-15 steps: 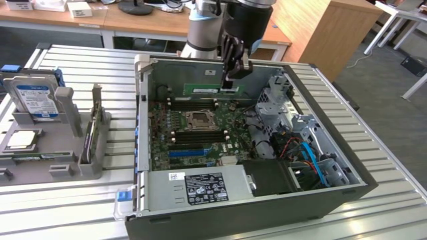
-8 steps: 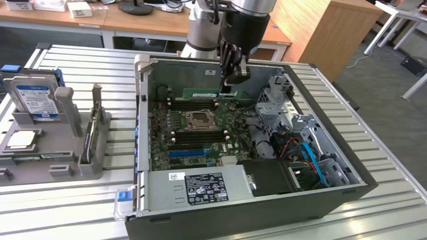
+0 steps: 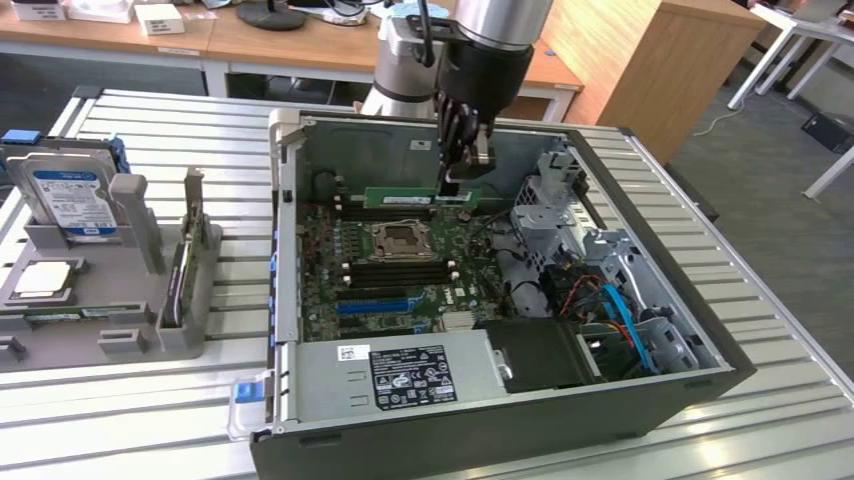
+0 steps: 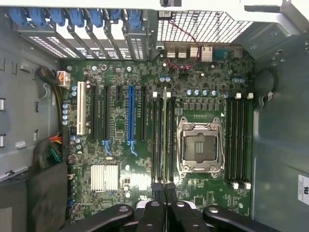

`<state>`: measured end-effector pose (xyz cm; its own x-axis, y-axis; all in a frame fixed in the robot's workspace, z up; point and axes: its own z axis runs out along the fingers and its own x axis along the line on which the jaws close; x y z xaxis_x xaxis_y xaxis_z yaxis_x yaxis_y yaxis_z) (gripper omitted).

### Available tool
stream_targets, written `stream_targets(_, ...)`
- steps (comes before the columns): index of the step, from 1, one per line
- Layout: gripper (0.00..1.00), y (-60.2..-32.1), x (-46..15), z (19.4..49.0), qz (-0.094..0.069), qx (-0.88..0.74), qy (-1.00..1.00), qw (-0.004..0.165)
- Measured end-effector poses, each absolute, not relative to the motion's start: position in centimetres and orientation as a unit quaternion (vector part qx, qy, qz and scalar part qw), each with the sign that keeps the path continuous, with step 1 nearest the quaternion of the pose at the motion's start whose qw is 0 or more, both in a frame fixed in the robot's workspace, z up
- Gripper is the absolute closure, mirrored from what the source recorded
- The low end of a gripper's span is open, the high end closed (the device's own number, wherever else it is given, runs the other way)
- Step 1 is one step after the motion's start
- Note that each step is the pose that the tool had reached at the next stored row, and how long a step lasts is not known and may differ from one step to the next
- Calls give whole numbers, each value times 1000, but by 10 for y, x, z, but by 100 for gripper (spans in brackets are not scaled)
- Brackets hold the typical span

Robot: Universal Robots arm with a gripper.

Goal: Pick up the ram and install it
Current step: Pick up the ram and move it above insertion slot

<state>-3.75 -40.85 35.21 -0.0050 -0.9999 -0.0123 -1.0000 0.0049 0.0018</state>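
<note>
Ram [image 3: 400,198] sits clamped between the fingers of the gripper [image 3: 457,188]. We see it as a green stick lying level over the memory slots between the CPU socket and the blue slot, inside the open computer case [image 3: 441,440]. From the wrist view we see the ram [image 4: 165,140] edge-on, lined up with the black slots just beside the CPU socket [image 4: 199,145]. The gripper [image 4: 165,200] pinches one end of it. We cannot tell whether it is fully seated. The power supply [image 3: 334,385] carries a black label with white print we cannot read. On the exterior view's left, a grey holder [image 3: 147,330] carries a hard drive [image 3: 67,200] with a blue-white label, text unreadable.
</note>
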Motion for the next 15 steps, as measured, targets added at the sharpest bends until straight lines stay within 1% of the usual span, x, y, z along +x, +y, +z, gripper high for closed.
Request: stream_targets(15,88,-411,-38,348,5,-705,709,4)
